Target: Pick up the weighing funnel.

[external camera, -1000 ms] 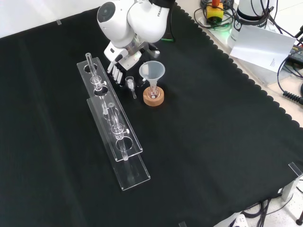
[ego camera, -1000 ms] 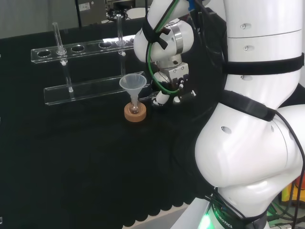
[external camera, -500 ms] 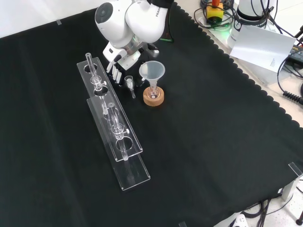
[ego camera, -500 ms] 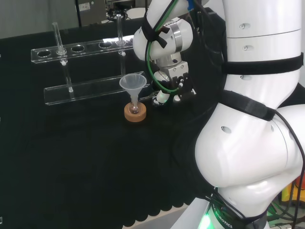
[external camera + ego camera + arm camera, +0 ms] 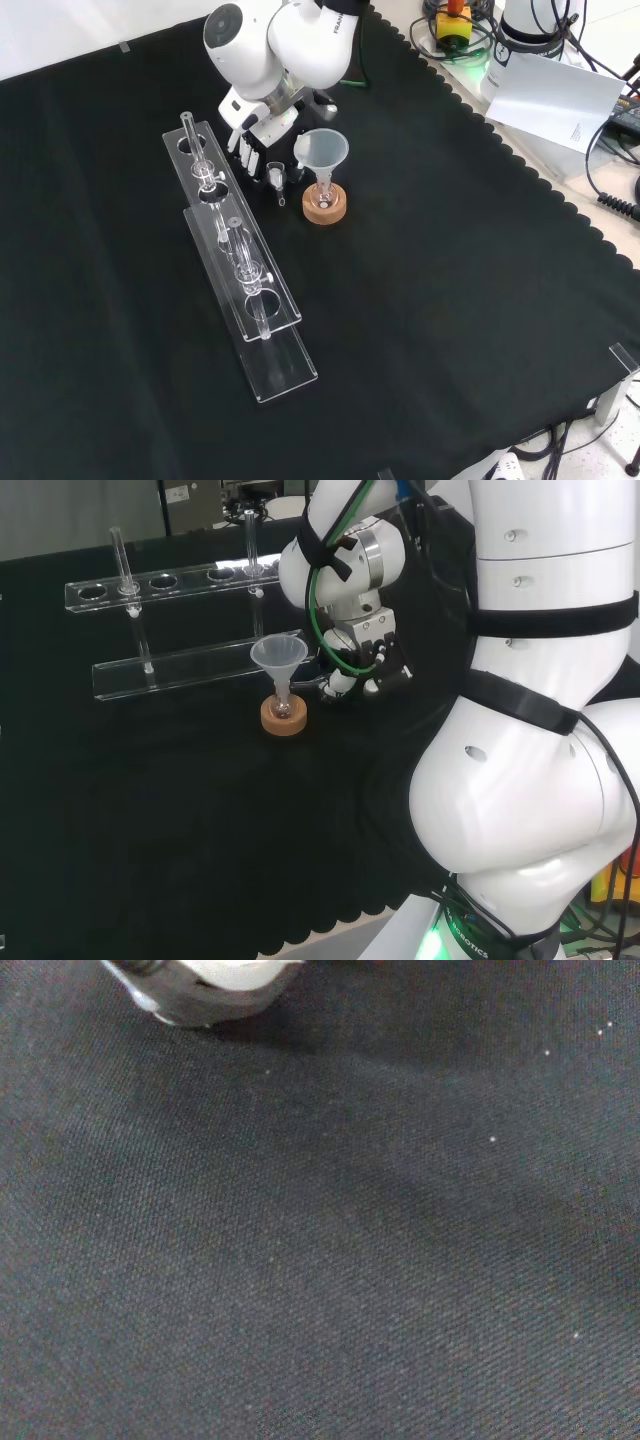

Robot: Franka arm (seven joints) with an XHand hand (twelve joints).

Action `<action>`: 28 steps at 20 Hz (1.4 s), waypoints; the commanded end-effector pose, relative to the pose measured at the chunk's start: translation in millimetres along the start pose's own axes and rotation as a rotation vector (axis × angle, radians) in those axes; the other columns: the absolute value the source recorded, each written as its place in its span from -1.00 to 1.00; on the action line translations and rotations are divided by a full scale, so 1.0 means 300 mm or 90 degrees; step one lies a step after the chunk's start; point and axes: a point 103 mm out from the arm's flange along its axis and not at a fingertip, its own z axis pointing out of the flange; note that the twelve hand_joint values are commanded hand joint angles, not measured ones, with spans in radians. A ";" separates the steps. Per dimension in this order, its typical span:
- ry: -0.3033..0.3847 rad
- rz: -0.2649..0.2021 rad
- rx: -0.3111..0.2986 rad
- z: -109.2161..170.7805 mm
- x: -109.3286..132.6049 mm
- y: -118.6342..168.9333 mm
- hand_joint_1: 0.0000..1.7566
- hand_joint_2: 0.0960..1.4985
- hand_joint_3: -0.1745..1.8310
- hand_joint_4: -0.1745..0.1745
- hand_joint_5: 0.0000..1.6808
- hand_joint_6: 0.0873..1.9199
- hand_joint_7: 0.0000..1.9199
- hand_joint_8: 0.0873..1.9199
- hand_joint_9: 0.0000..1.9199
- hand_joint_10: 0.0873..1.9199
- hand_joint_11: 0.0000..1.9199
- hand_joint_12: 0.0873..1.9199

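The weighing funnel (image 5: 277, 181), a small clear scoop with a short stem, sits between the tube rack and the big funnel in the front view, its stem tilted up off the cloth. My hand (image 5: 258, 130) comes down from the view's top right beside it, with its fingers (image 5: 247, 158) curled down at the funnel's mouth end. In the head view the hand (image 5: 365, 652) hangs low just right of the big funnel. The wrist view has black cloth and a blurred white part of the hand (image 5: 210, 985).
The big funnel (image 5: 320, 150) stands in a small flask on a cork ring (image 5: 324, 208), close to the hand. A long clear tube rack (image 5: 250, 290) with a few glass tubes runs left of it. The arm's white links (image 5: 540, 730) take up the head view's right.
The hand has risen slightly. The weighing funnel has shifted with it, and its stem now looks shorter and more upright in the front view.
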 end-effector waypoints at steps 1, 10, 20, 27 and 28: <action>-0.001 0.001 -0.005 -0.010 -0.004 -0.002 0.19 0.29 -0.62 0.80 0.21 -0.02 -0.12 -0.37 0.01 -0.59 -0.39 0.23; -0.003 -0.003 0.005 -0.055 -0.023 -0.014 0.19 0.21 -0.52 0.81 0.22 -0.02 -0.10 -0.38 0.03 -0.62 -0.38 0.22; -0.017 0.014 0.009 -0.100 -0.090 -0.048 0.20 0.10 -0.37 0.90 0.24 -0.01 -0.08 -0.38 0.04 -0.64 -0.38 0.22; -0.016 0.028 0.004 -0.142 -0.142 -0.105 0.21 0.08 -0.35 0.89 0.25 -0.02 -0.07 -0.38 0.04 -0.64 -0.37 0.22; -0.017 0.029 0.003 -0.150 -0.147 -0.114 0.21 0.07 -0.35 0.89 0.25 -0.02 -0.07 -0.38 0.04 -0.64 -0.37 0.22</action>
